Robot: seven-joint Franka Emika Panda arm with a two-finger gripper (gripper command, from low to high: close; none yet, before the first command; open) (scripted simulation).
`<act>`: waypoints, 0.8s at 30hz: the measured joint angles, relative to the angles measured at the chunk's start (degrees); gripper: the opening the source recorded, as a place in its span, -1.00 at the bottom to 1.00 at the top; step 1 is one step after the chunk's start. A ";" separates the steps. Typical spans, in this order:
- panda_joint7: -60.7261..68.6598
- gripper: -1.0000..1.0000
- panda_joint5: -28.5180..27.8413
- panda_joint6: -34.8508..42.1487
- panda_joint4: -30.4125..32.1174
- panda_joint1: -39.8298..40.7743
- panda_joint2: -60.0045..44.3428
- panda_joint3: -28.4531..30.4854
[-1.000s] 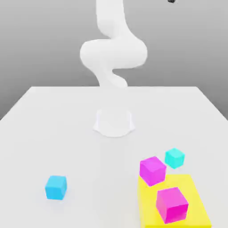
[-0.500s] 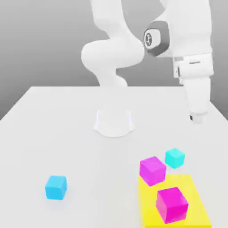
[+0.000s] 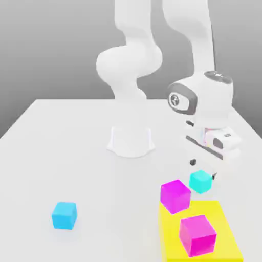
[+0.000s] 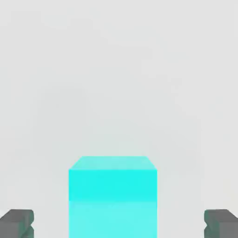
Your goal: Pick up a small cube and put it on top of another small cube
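Ext. view: the gripper (image 3: 203, 169) is over the teal cube (image 3: 200, 181), fingers wide apart w/ nothing held. Cube lies below the hand, approx. between the two fingertips as seen from here; the line from one tip to the other runs aslant, down toward the exterior view's right. Cube sits on the white table (image 3: 117, 204), just behind the yellow slab (image 3: 222, 225). No long axis to speak of, it's a cube, so what counts is which pair of faces the fingers meet. Only one arm, so no choice of hand. Count: 1 teal cube, 1 sky-blue cube (image 3: 64, 215) well apart toward the exterior view's left, 2 magenta cubes (one (image 3: 197, 235) on the slab, the other (image 3: 175, 196) by its far corner, can't tell if on it or behind), 1 slab, 1 gripper w/ 2 fingers. Sky-blue one is prob. the cube to stack on, my guess

Hand view: teal cube lies between the two fingers, touching neither, a gap on each side. Its side faces look abt. square to the closing direction, so prob. no wrist turn needed. It looks a touch nearer one finger than the other; next move is likely a bit more descent, then close. Count here: 1 cube, 2 fingers
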State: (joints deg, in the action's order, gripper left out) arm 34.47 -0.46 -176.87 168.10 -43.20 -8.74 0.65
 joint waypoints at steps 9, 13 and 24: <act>0.14 -1.00 0.08 -4.67 -1.05 0.58 -5.86 -0.55; -0.02 -1.00 -0.09 0.06 0.00 0.20 -0.06 -0.15; 2.69 -1.00 2.39 18.39 -7.67 4.90 10.27 2.72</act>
State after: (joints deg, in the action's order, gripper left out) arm 37.16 1.93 -158.48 160.44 -38.29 1.53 3.37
